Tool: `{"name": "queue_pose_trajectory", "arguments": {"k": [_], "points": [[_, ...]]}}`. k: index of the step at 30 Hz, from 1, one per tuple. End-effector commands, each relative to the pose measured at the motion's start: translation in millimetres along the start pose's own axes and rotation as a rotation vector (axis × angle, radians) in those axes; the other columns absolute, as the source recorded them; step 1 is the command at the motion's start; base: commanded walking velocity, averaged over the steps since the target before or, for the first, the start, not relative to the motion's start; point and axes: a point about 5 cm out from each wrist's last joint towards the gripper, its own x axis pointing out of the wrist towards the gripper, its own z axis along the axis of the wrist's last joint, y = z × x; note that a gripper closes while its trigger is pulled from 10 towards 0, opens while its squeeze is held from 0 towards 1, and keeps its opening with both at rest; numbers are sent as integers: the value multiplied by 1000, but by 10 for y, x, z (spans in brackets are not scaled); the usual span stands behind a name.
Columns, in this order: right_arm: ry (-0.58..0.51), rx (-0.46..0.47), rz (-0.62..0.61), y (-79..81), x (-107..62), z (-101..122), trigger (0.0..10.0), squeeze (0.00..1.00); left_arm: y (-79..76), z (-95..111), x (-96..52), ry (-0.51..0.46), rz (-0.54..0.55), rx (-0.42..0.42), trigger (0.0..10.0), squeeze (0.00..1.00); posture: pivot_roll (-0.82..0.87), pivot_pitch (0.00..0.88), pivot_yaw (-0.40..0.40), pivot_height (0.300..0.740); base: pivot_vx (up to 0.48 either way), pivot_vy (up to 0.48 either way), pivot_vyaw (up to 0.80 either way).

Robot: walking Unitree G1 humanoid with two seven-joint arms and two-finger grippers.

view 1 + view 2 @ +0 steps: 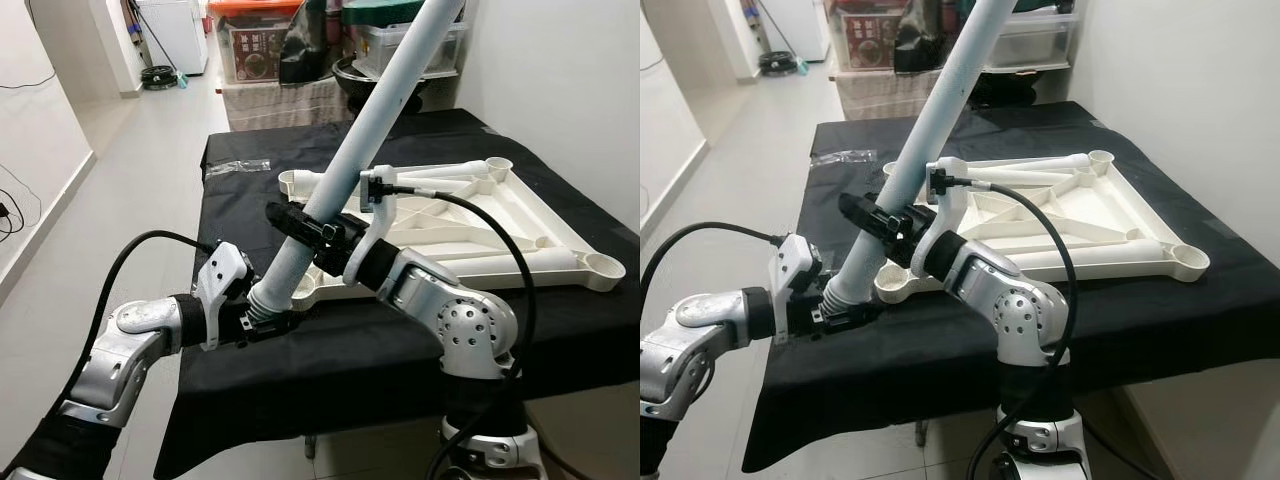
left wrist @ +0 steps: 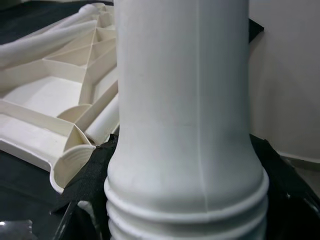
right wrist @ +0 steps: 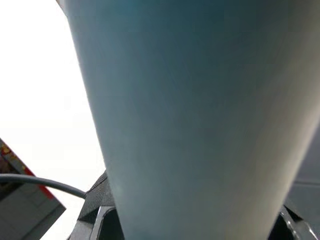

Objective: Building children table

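A long white table leg (image 1: 371,128) slants up and towards me, its ribbed threaded end (image 2: 185,210) lowest, by the table's near left edge. My left gripper (image 1: 264,320) is shut on that threaded end. My right gripper (image 1: 302,226) is shut across the shaft a little higher up. The white tabletop (image 1: 480,215) lies upside down on the black-covered table (image 1: 400,350), ribs up, with round leg sockets (image 1: 605,268) at its corners. The leg's lower end hangs just beside the tabletop's near left corner (image 2: 72,160), apart from it.
A clear plastic bag (image 1: 238,166) lies at the table's far left. Storage boxes (image 1: 265,45) and a dark bowl stand behind the table. A white wall runs along the right; open tiled floor (image 1: 130,200) stretches on the left.
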Motion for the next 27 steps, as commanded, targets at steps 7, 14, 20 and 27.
{"name": "queue_pose_trajectory", "arguments": {"k": [7, 14, 20, 27], "points": [[-33, -10, -58, -13, 57, -17, 0, 0, -120, 77, 106, -39, -86, 57, 10000, 0, 11, 0, -5, 740, 0, 0, 0], [-24, -58, -68, 5, 62, -57, 0, 0, -122, 85, 86, -36, -95, 67, 10000, 0, 16, 0, -7, 740, 0, 0, 0], [-24, -77, -101, -17, 93, -41, 10000, 0, -102, 90, 82, -35, -85, 73, 10000, 0, 16, 0, -6, 740, 0, 0, 0], [-68, -63, -90, -11, 61, -18, 0, 0, -100, 95, 78, -30, -90, 79, 10000, 0, 16, 0, -4, 740, 0, 0, 0]]}}
